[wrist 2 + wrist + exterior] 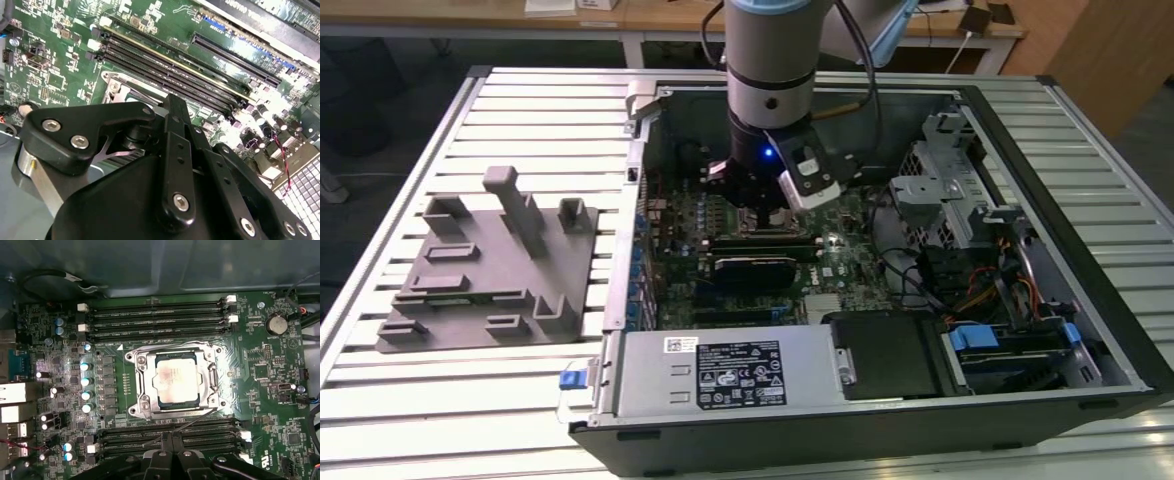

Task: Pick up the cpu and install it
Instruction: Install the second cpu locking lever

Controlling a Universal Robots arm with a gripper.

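Inside the open black computer case (1067,300) on the slatted metal table (400,400), I see my arm's black gripper (767,215) lowered over the green motherboard (260,390). In the first wrist view the small square cpu with its pale silver-beige top (175,378) lies flat inside the square metal-framed socket (142,390), between two banks of long black memory slots (155,317), apart from the gripper linkage (172,460) at the near edge. The fingers are shut, with nothing between them. At the exterior view's left, a grey moulded fixture tray (487,270) rests on the table.
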